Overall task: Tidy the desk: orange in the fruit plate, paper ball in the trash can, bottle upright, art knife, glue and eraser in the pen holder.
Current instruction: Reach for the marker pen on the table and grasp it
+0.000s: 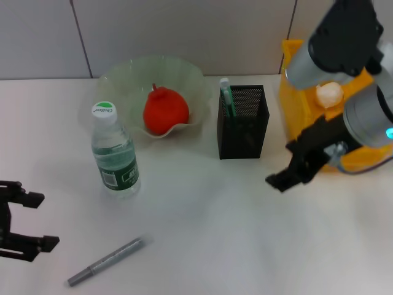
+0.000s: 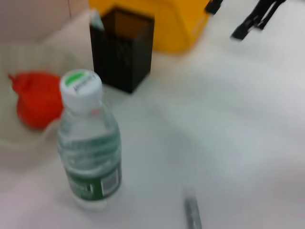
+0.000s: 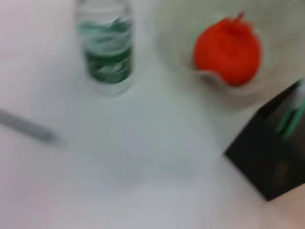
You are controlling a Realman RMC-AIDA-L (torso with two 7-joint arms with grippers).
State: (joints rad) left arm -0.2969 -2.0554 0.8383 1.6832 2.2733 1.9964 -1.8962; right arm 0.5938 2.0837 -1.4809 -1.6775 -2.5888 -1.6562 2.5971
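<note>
The orange (image 1: 166, 110) lies in the pale green fruit plate (image 1: 190, 74). The bottle (image 1: 115, 150) stands upright in front of the plate's left side. The black mesh pen holder (image 1: 242, 121) has a green and white glue stick (image 1: 227, 99) in its left corner. The paper ball (image 1: 328, 93) sits in the yellow trash can (image 1: 301, 104). A grey art knife (image 1: 105, 261) lies flat on the desk at the front left. My left gripper (image 1: 21, 221) is open and empty at the left edge, beside the knife. My right gripper (image 1: 291, 166) hangs open between pen holder and trash can. The eraser is hidden.
The white desk (image 1: 209, 233) meets a tiled wall behind the plate. My right arm's grey body (image 1: 368, 117) overhangs the trash can.
</note>
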